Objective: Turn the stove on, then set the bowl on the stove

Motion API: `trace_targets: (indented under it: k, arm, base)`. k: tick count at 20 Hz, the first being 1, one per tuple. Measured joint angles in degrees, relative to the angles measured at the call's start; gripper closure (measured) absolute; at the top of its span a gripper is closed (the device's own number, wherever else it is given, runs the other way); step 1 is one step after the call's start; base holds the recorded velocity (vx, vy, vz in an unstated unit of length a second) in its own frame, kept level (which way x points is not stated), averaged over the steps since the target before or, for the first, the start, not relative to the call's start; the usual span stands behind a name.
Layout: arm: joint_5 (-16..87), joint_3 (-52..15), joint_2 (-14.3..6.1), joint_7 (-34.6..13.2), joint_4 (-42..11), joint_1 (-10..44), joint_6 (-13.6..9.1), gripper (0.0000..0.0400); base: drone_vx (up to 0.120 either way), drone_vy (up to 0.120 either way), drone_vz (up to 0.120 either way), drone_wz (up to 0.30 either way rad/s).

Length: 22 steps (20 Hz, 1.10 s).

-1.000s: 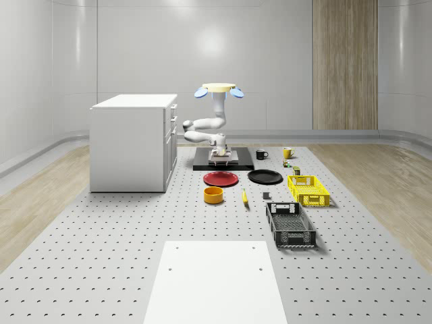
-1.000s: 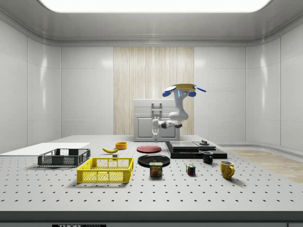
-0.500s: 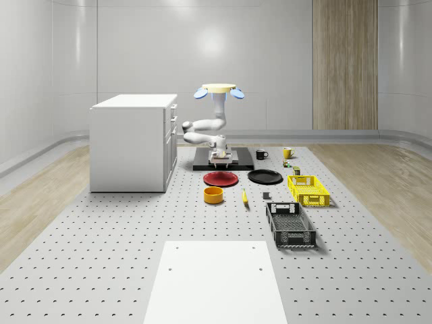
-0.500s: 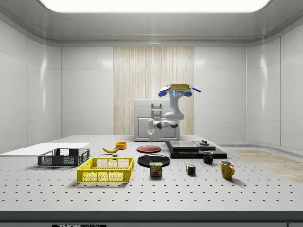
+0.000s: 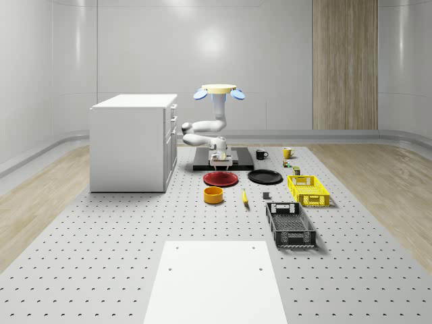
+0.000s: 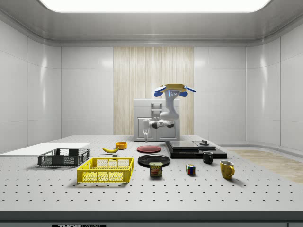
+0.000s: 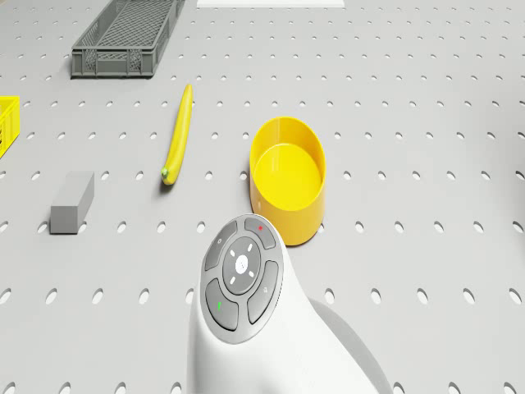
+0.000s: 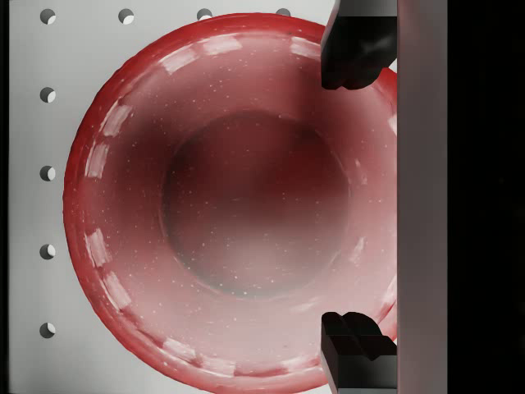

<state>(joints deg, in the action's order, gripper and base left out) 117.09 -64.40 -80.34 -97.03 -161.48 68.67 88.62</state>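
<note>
Since a second ago the drone (image 6: 173,88) has slid a little toward the side view's left, and the pincer (image 5: 219,160) has come along, now hanging past the stove's near edge above the red plate (image 5: 221,179).

The wrist view fills in what the wide shots can't: the pincer is right over that red plate, with both dark fingertips (image 8: 354,49) spread well apart and nothing between them, so it's open and empty. The drone view gives the best look at the yellow bowl (image 7: 287,177): it sits upright on the perforated bench (image 7: 426,246), with a banana (image 7: 178,133) beside it, a small grey block (image 7: 72,202) a bit further off, and a grey crate (image 7: 127,36) beyond.

In the whole-scene view the bowl sits just nearer than the red plate, a little to that view's left, well apart from the stove.

Pose-wise: the drone hovers above the stove's near part, next to the white cabinet (image 5: 133,142). The arm (image 5: 206,128) drops from it, elbows out toward the cabinet, then folds back so the wrist points straight down.
</note>
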Motion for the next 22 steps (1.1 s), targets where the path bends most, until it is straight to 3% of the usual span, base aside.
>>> trace_targets:
  k: [22]
  arm:
    - [-0.17,-0.08,-0.34,-0.14,0.03,0.18,0.32,0.0]
  base:
    - [0.12,0.0,0.0,0.0]
